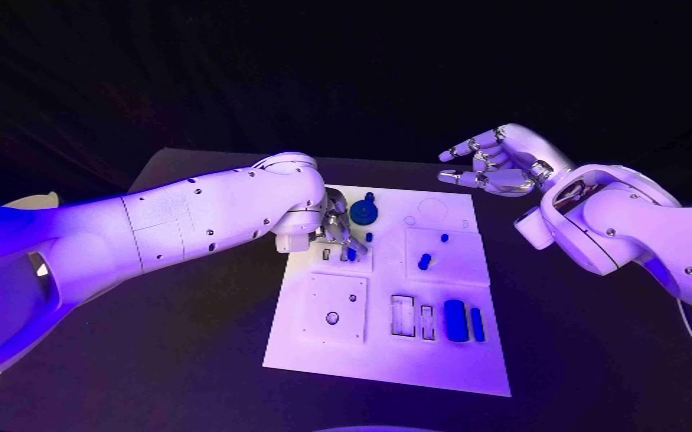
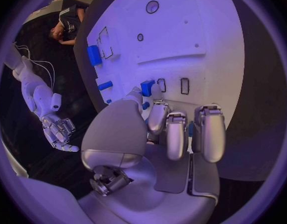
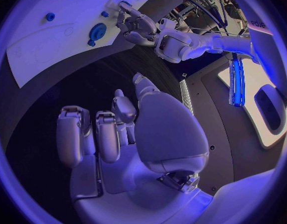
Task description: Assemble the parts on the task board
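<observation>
My left hand [image 1: 335,224] hovers over the task board's [image 1: 378,362] upper left corner, fingers curled, a small blue block between thumb and fingertip; my right hand [image 1: 495,164] hangs beyond the board, fingers loosely spread.

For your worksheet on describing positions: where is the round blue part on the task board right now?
In the head view the round blue part sits near the far edge of the task board, left of its middle, right beside the fingers of the left hand.

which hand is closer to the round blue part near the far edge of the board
Left. The left hand hangs over the task board right beside the round blue part; the right hand hovers off the board's far right corner.
</observation>
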Motion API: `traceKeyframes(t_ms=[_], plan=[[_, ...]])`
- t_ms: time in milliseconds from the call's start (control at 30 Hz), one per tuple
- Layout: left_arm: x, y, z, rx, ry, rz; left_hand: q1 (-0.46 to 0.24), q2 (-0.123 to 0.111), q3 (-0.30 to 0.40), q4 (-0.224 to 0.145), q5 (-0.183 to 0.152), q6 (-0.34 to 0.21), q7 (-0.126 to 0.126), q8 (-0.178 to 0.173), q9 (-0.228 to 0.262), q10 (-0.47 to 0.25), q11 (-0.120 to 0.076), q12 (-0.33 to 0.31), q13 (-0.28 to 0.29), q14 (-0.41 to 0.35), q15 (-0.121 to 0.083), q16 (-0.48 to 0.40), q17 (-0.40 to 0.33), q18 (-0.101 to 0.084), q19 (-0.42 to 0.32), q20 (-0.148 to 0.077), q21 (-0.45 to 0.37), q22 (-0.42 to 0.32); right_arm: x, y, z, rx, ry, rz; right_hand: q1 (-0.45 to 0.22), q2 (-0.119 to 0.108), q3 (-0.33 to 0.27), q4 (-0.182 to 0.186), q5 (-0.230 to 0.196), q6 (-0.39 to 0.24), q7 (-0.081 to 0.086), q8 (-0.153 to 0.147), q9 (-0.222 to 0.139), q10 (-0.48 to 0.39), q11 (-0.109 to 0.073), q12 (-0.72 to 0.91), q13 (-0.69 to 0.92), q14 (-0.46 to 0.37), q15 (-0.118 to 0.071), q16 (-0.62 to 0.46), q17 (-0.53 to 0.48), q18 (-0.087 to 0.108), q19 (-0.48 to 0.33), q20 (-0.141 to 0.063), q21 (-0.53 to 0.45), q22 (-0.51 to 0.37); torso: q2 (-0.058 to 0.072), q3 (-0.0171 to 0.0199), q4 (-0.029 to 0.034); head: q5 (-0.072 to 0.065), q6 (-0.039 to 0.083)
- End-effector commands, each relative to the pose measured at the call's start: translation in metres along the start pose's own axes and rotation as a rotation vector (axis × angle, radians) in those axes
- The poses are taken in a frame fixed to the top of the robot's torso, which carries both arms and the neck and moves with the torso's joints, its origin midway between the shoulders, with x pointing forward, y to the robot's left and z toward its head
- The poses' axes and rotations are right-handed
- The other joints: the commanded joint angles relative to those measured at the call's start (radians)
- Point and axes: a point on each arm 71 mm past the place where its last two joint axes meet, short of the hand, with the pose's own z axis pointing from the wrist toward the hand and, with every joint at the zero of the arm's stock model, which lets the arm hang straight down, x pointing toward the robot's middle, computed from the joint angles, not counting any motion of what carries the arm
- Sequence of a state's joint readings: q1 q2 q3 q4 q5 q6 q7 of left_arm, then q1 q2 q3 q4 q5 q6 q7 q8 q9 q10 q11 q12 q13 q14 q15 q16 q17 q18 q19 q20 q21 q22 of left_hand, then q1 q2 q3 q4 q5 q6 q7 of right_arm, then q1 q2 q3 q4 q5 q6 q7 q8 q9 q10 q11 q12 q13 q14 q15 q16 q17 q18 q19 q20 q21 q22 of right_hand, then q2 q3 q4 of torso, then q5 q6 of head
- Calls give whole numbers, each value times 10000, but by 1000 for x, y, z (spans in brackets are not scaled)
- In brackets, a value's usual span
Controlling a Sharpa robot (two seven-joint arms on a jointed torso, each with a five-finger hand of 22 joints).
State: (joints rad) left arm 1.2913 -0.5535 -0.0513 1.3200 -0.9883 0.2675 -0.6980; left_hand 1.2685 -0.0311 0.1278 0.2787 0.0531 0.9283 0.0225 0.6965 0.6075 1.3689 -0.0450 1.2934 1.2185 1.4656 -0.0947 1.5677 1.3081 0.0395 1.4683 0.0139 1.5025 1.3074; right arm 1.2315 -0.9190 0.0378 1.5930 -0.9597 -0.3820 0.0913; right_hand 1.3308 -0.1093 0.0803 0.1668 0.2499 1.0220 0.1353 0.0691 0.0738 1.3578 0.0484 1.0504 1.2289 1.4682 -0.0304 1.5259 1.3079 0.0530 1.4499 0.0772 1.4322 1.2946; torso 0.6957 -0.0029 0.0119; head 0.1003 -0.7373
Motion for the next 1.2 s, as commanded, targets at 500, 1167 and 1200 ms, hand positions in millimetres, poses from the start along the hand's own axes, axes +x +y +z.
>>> traceKeyframes(t_ms=[500, 1167, 1200], plan=[[3, 4, -8, -176, 52, -640, 401, -987, 4889, -1085, 886, -336, 84, -141, 385, 35, 55, -258, -139, 1052, -31, 31, 2627, -134, 577, 5, -18, 1465, 2, 0, 0, -40, 161, -20, 45, 56, -27, -16, 60, 60, -34, 25, 15, -37, -45, -20, -3, 854, 10, -48, 1947, 58, -27, -20, -53, -9, -6, 9, 11, -16, 0], [0, 18, -25, -166, -1898, -407, 50, -1230, 5506, -1408, 849, -308, 59, 1, 588, 185, 26, -102, 42, 1052, -42, 31, 2627, -159, 632, -25, 54, 1599, 5, -4, -1, 15, 197, -63, 60, 81, -21, -19, 89, 61, -34, 23, 15, -44, -45, -40, -19, 850, 9, -60, 1931, 59, -28, -21, -58, -16, 4, 31, 29, 35, 10], [1, 18, -24, -185, -2000, -281, 40, -1244, 5518, -1418, 846, -305, 56, 6, 594, 191, 25, -96, 48, 1052, -43, 31, 2627, -163, 639, -26, 64, 1615, 5, -4, -1, 13, 200, -63, 60, 81, -21, -19, 89, 61, -34, 23, 15, -44, -45, -40, -19, 850, 9, -60, 1931, 59, -28, -21, -58, -16, 5, 29, 20, 46, 11]])
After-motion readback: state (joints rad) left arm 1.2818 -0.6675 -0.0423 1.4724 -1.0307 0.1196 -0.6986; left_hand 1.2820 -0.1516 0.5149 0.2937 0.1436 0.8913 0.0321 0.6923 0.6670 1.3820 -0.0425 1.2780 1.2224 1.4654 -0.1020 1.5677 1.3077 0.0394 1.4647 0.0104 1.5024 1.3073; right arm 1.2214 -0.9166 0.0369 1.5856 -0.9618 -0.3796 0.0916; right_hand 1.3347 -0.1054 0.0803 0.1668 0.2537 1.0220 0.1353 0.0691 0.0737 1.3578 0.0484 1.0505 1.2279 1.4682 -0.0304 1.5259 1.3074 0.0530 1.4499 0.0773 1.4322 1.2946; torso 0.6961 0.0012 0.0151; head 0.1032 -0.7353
